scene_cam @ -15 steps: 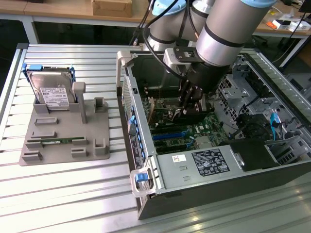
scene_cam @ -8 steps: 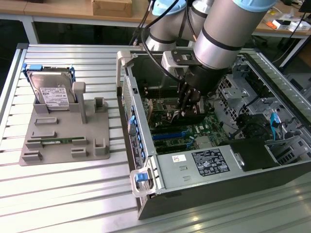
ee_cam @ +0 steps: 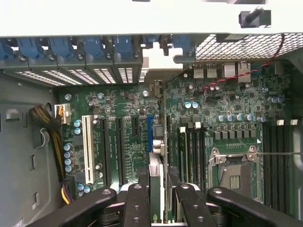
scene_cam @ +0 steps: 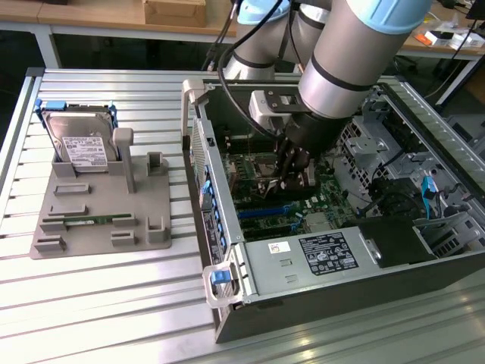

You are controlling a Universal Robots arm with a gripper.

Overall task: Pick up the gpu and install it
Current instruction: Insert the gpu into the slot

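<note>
**GPU held edge-on over the motherboard, inside the open case**

Exterior view: the grey-and-light-blue jointed robot arm (scene_cam: 356, 53) reaches down into the open dark-grey computer tower case (scene_cam: 318, 303), which lies on its side on the ribbed aluminium slatted table (scene_cam: 91, 303). The black multi-fingered gripper (scene_cam: 294, 173) is low inside the case, just above the green motherboard (scene_cam: 318, 199).

Wrist view: the gripper (ee_cam: 158, 201) fingers (ee_cam: 136, 203) are closed around the thin, flat black expansion card, the gpu (ee_cam: 156, 182), seen edge-on between them. The card stands upright, its long edge running in line with the expansion slots. It sits over the blue slot (ee_cam: 149, 135), between the black slots on one side and the memory slots on the other. Whether its lower edge touches the slot cannot be told from here.

Also noted:
- white expansion slot (ee_cam: 86, 149) further toward the case wall, beside a bundle of yellow and black cables (ee_cam: 57, 137)
- silver CPU socket frame (ee_cam: 234, 165) on the other side of the card
- row of blue slot-cover latches (ee_cam: 61, 47) along the case rear

On the exterior view's left, close beside the case, a grey plastic parts holder (scene_cam: 98, 205) lies on the table. A silver hard drive with a white label and blue rails (scene_cam: 79, 140) stands propped at its far end, and a slim green memory stick (scene_cam: 91, 220) lies in a slot near its front
</note>
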